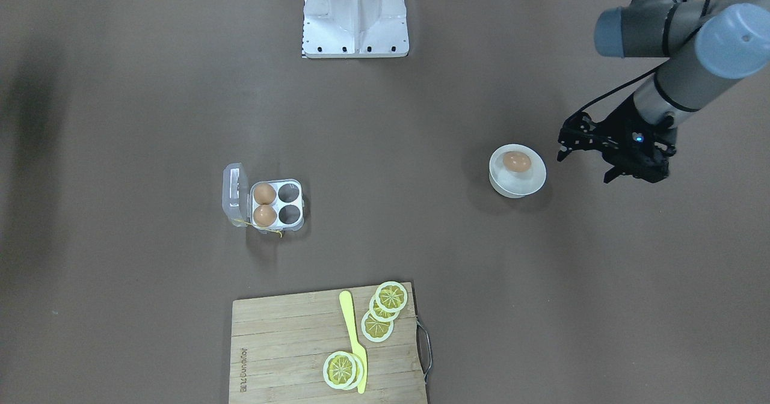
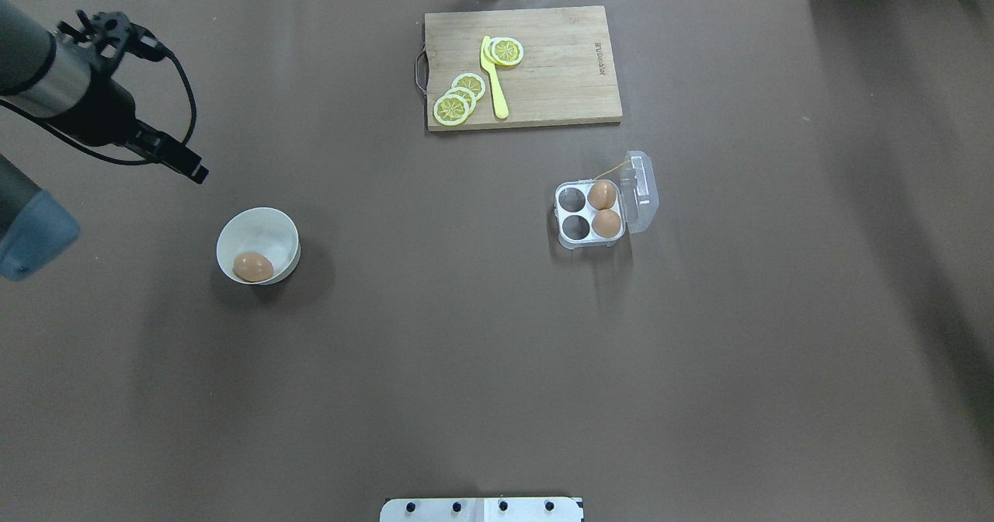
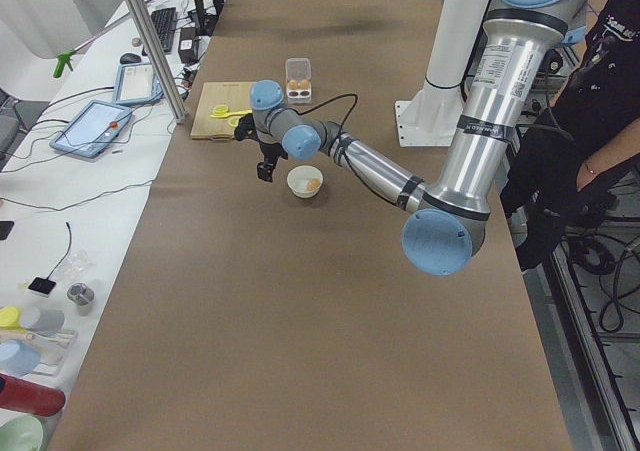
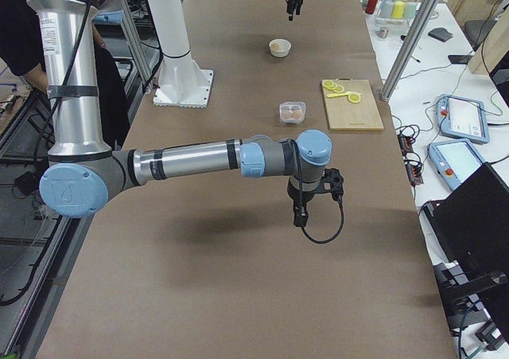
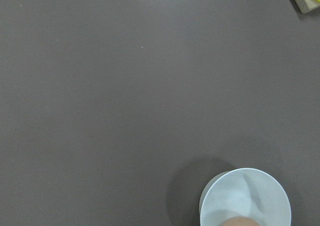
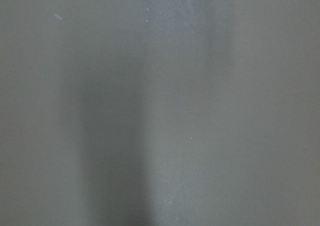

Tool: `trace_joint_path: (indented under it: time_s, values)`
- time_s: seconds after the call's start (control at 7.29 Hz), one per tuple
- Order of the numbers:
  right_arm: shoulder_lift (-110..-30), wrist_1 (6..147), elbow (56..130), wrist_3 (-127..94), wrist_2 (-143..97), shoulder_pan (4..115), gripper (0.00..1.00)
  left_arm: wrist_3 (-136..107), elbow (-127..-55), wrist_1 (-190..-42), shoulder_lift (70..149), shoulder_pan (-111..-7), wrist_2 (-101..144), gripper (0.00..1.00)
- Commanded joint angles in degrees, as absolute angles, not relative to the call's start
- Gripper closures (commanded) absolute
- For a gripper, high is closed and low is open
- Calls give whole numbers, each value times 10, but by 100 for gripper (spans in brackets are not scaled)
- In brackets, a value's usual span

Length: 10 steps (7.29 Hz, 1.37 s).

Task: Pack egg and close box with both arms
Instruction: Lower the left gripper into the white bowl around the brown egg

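The left gripper (image 2: 190,166) hangs high above the desk (image 2: 466,367), and its fingers are wide apart; I see nothing in it. Near it, a little to its right and toward the robot, stands the white bowl (image 2: 268,212). The egg (image 2: 252,266) lies inside, close to the wall on the robot's side. This arm's wrist camera catches the bowl only at its lower border, so I judge the gripper is not yet over it. Far to the right of the gripper, past the middle of the desk, sits the box (image 2: 575,227), its lid (image 2: 643,188) open on the side away from the gripper. Two darker eggs (image 2: 602,194) fill the cups next to the lid, and the two cups on the gripper's side are free. The right gripper (image 4: 299,218) shows only in one side view, over bare desk and well apart from the box, and it is open. So nothing of the task is done yet: the egg must be taken, carried and set in a free cup, and then the lid closed. The room for moving looks good. Between bowl and box is only bare desk, and the cutting board (image 2: 559,79) lies beyond the straight way, toward the far edge. The tight place is the bowl, I think, since its wall is just beside the egg.
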State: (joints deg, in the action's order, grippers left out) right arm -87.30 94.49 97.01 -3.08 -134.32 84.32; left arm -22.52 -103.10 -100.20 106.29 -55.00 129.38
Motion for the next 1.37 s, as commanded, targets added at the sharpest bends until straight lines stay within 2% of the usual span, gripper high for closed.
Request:
trace_joint_path:
  time_s: [0.0,0.14,0.41,1.24]
  values:
    - [-873,945,968,-30,-1341,842,0,-226,-1043,-1003,1063,-477,1231,3]
    - [-873,944,967,-30,-1341,842,0,-226,-1043,-1004,1057,-475,1230,4]
    - [-873,945,968,-29,-1342,842,0,-226,-1037,-1005,1053,-467,1230,15]
    - [-874,944,968,-28,-1341,842,0,-221,-1005,-1008,1058,-439,1230,19]
